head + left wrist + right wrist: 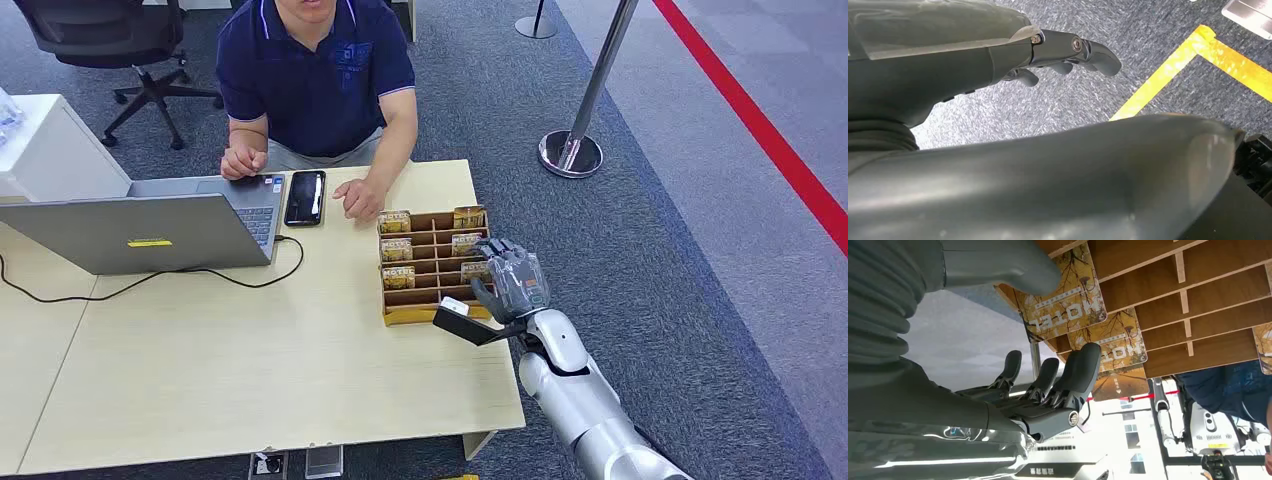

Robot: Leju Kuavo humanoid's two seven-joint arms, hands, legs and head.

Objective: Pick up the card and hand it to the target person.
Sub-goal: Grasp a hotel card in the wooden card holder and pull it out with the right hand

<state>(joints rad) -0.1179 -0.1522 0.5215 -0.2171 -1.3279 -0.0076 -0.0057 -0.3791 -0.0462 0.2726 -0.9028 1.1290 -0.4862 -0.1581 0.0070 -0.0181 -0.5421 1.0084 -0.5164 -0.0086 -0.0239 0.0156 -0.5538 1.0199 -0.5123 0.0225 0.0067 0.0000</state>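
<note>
While the right hand (515, 280) hovers at the wooden card rack (432, 262) on the desk (250, 370), fingers (1075, 372) apart and empty, the hotel card (1063, 297) sits unpicked in its slot; handover remains

Yellow-brown tree-patterned cards (396, 221) sit in a tan wooden rack (430, 292) beside a navy-shirted person (316, 80).

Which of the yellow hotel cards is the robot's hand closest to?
The hotel card at the near end of the wooden rack's right column. The right hand sits right at it, while the other cards stand farther back or in the left column.
</note>
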